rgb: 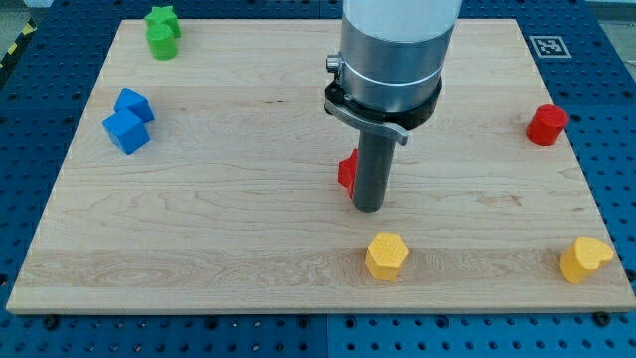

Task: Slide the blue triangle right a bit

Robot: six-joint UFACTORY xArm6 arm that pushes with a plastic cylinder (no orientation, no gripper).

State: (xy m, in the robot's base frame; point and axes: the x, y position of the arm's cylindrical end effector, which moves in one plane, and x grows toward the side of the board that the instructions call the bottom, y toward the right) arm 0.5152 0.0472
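My tip (369,208) sits mid-tabletop (238,229), touching a red block (347,171); no gripper here, nothing held. The two blue blocks wait far at the view's left, untouched — everything's left.

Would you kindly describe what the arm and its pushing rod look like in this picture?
The arm is a wide, pale grey cylinder with a polished metal band and a black collar beneath. A small metal bracket clamps a straight, dark grey rod ending at my tip. No cables or markings show.
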